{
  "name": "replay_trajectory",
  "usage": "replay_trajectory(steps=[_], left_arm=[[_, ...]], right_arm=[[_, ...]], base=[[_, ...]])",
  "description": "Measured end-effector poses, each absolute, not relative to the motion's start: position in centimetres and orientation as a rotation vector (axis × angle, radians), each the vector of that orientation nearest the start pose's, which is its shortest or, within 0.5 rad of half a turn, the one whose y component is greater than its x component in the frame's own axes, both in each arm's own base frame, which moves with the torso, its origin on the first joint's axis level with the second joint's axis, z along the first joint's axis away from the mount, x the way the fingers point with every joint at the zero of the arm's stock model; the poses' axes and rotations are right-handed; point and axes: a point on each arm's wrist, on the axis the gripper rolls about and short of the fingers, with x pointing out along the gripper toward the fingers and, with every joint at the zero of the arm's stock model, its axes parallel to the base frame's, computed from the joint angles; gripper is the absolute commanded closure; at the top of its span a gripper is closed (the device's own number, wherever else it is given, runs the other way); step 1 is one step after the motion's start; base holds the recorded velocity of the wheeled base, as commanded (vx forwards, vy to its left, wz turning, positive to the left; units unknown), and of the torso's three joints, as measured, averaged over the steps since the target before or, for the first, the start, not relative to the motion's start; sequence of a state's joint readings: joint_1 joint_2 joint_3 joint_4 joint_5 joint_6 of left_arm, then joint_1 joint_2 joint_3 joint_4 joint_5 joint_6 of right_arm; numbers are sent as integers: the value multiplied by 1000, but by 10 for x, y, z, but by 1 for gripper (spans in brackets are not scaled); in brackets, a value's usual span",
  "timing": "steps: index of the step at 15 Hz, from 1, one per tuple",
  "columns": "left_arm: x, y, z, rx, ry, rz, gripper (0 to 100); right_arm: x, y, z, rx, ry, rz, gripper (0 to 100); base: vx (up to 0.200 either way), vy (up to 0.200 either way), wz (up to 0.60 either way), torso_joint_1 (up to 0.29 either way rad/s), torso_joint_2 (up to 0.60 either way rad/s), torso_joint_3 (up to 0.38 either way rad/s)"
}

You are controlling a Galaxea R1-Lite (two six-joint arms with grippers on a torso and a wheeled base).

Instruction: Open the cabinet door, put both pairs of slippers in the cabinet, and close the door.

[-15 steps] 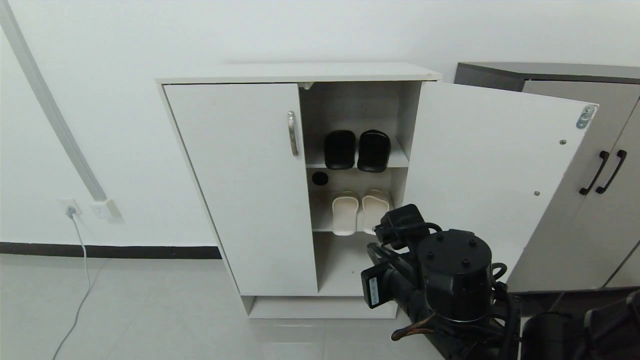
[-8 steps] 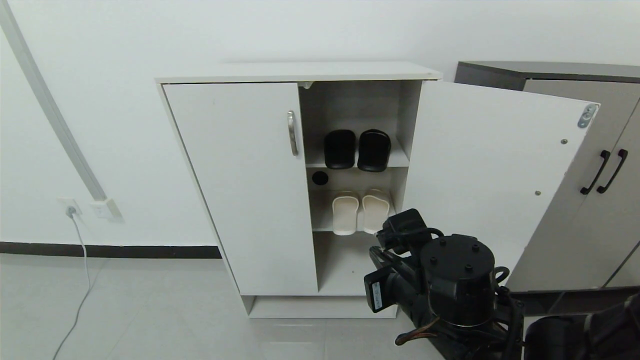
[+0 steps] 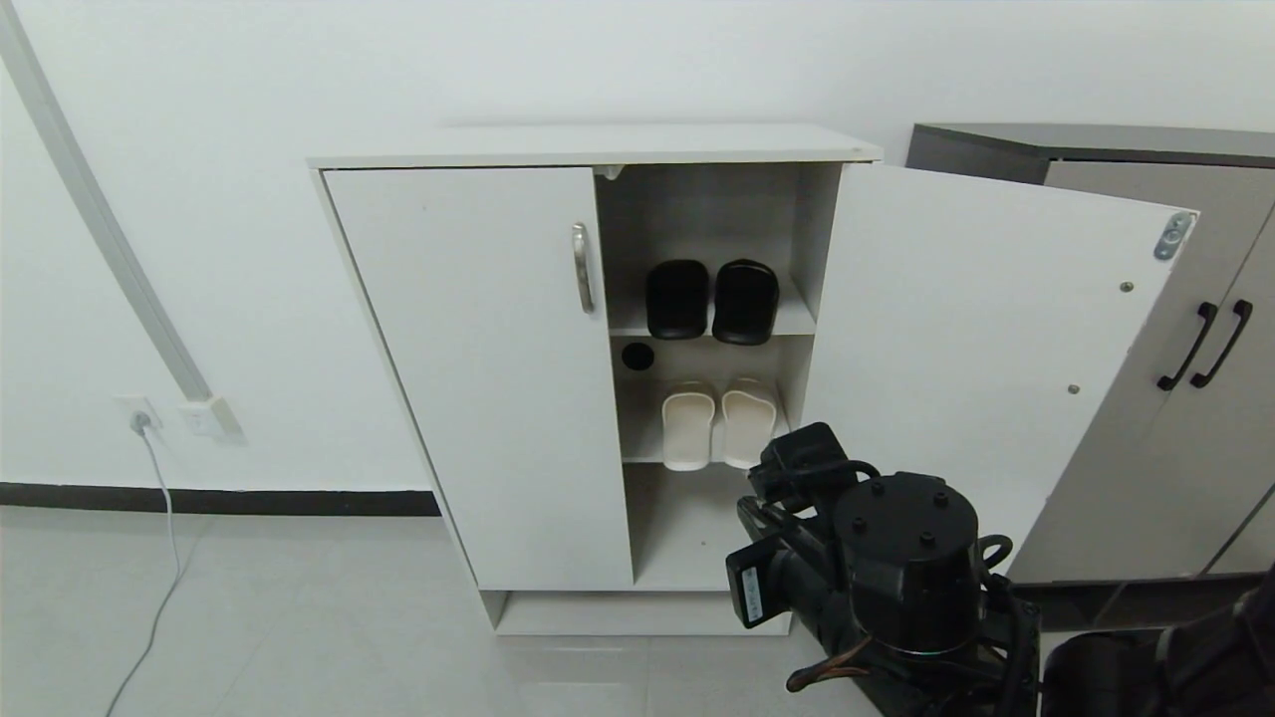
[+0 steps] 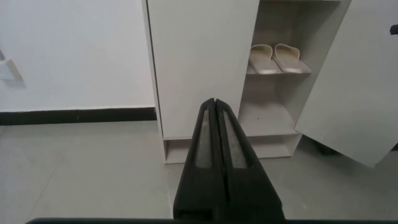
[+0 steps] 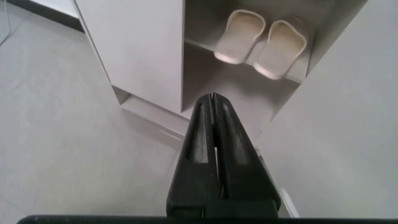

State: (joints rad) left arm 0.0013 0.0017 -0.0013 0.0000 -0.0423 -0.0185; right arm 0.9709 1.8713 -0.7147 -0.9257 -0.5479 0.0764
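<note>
The right door [image 3: 986, 368] stands swung wide from the cabinet [image 3: 598, 144]. The black slippers [image 3: 711, 299] sit on the cabinet's upper shelf and the white slippers [image 3: 719, 423] on the shelf below. We judge the door a stiff, light, smooth panel that swings freely. Its handle is on the hidden outer face, so we would push that face near the free edge. The right gripper [image 5: 212, 102], before the cabinet's open bay, and the left gripper [image 4: 214, 102], before the left door [image 3: 478, 378], are both pressed closed and empty.
</note>
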Motion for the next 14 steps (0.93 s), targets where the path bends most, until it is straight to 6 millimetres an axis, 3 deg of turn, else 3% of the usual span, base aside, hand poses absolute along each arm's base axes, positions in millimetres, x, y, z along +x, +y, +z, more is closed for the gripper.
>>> replay_trajectory(steps=[5, 14], left_arm=[[-23, -1, 76, -19, 1, -40, 100], [-23, -1, 76, -19, 0, -42, 100]], right_arm=[[193, 262, 133, -88, 188, 414, 100], [195, 261, 131, -98, 189, 406, 100]], base=[[0, 0, 0, 46, -421, -348], [0, 0, 0, 130, -464, -339]])
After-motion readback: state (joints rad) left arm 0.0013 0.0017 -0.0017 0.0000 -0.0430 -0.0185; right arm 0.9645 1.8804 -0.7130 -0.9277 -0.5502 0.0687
